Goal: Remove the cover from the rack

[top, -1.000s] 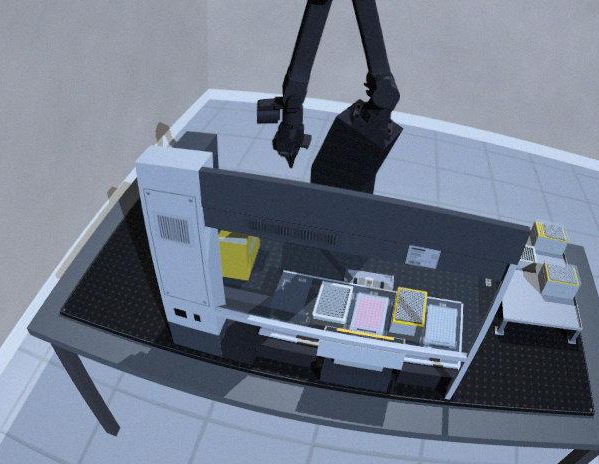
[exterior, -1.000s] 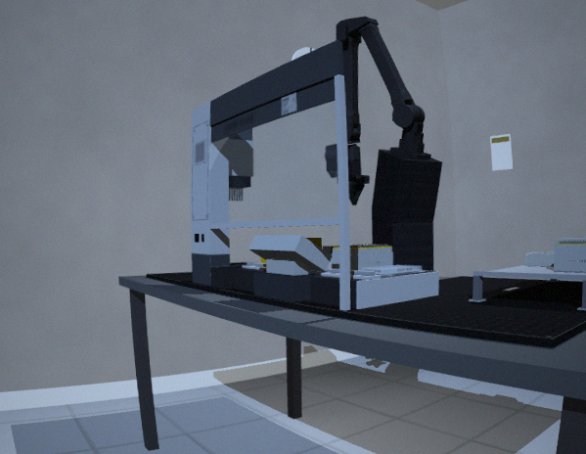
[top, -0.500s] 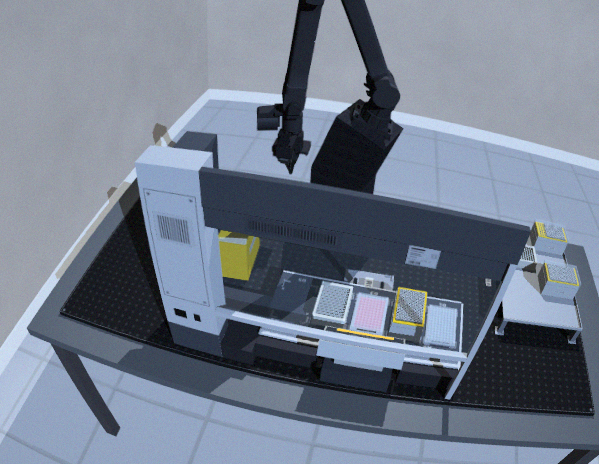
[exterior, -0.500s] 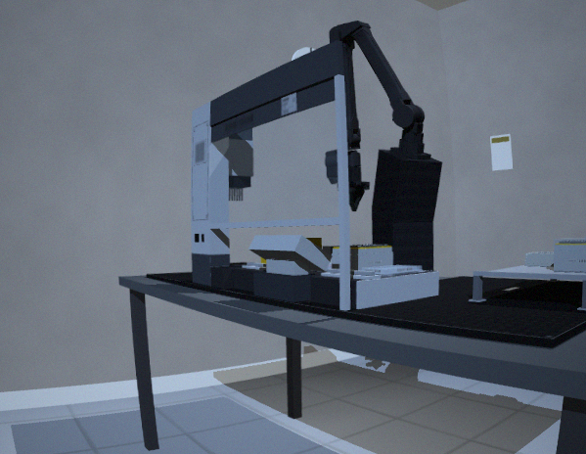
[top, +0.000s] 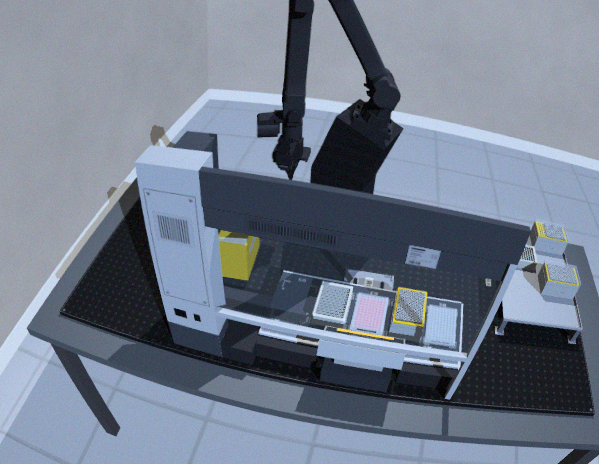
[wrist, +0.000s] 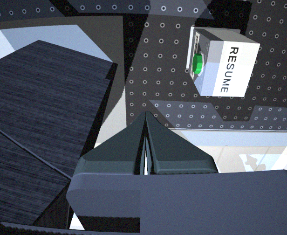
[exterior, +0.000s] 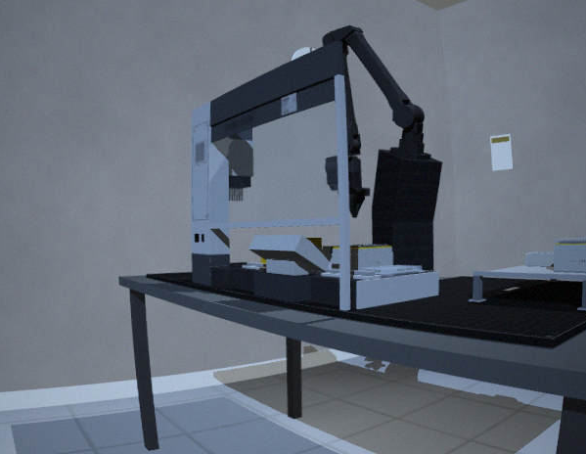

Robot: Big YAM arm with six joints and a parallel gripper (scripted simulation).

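Note:
My gripper (wrist: 145,118) is shut and empty. It hangs high over the perforated table behind the liquid handler, also shown in the top and exterior views (top: 290,171) (exterior: 355,207). In the wrist view the white RESUME box (wrist: 223,66) stands on the table below, up and to the right of my fingertips. Its green key (wrist: 197,63) sticks out of the side that faces left and is not lit. The yellow-rimmed tip rack at D2 (top: 410,306) sits on the deck with its tip grid showing. The yellow waste bin (top: 237,253) stands behind the handler's tower; its inside is hidden.
The arm's dark pedestal (wrist: 44,101) rises close on the left of my fingers. The handler's gantry beam (top: 360,220) spans the deck, which holds a pale plate (top: 441,326), a pink plate (top: 370,312) and a reservoir (top: 332,301). An amber strip (top: 365,333) is lit. Shelf (top: 540,300) at right.

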